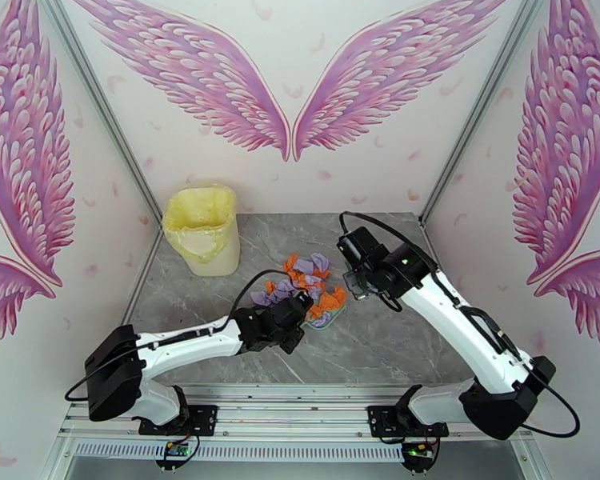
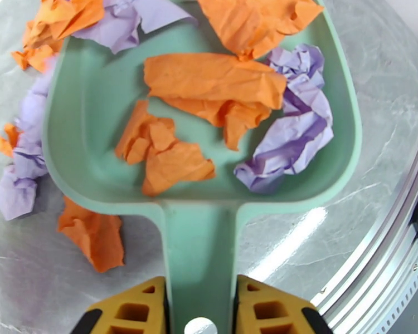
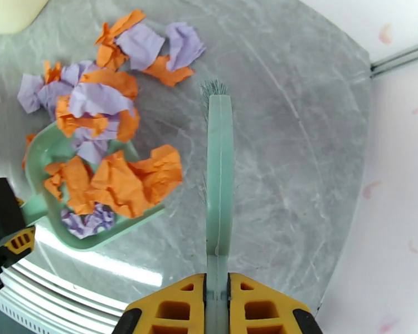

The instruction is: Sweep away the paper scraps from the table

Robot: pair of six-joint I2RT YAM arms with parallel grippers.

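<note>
My left gripper grips the handle of the mint-green plastic dustpan; my right gripper is clamped on the slim mint-green brush. Crumpled orange and lavender paper scraps lie partly in the pan, the rest on the grey marble-patterned table beside it.

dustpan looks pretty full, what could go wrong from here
Orange scraps overhang the rim of the dustpan, so lifting or tilting it in the left gripper may spill them. An orange scrap lies back beside the handle, where the brush in the right gripper could miss it.
</note>
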